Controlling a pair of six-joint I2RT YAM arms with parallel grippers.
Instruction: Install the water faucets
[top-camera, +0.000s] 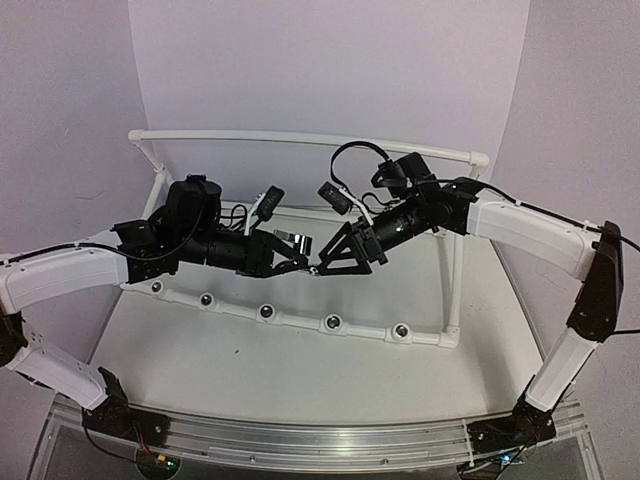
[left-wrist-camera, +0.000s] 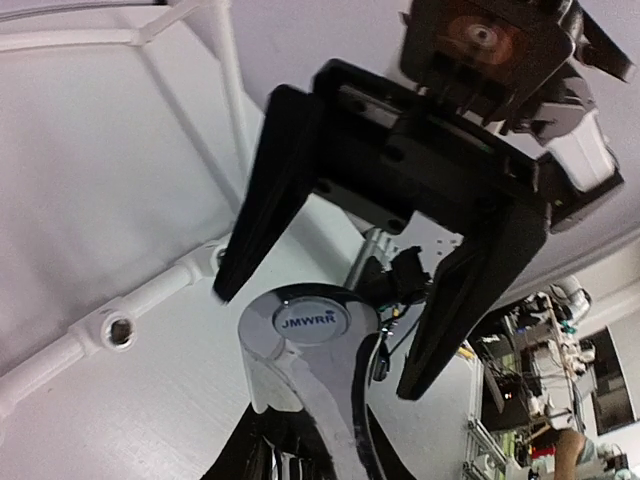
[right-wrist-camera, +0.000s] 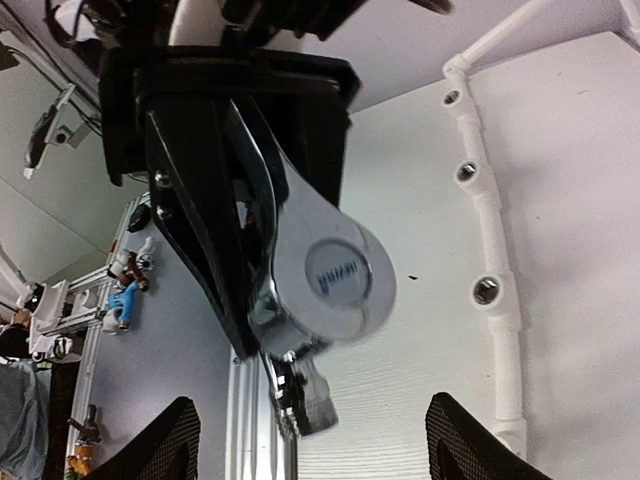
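One chrome faucet (right-wrist-camera: 335, 275) is held pinched by left gripper (top-camera: 297, 254); right gripper (left-wrist-camera: 316, 338) spread. Five pipe sockets (top-camera: 267, 312) counted overhead, three by right wrist.

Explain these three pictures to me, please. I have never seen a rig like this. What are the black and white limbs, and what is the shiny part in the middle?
The limbs are two robot arms bolted at the near edge of a table. Each ends in a two-finger gripper. The wide picture looks down from above and behind the arms. The other two come from a camera on each wrist, so each shows the other arm's gripper up close. On the table stands a white pipe frame with a row of round sockets along its front pipe. The shiny part is a small chrome water faucet. The left gripper is shut on it, holding it in the air above the frame. The right gripper faces it with fingers spread open, not gripping.
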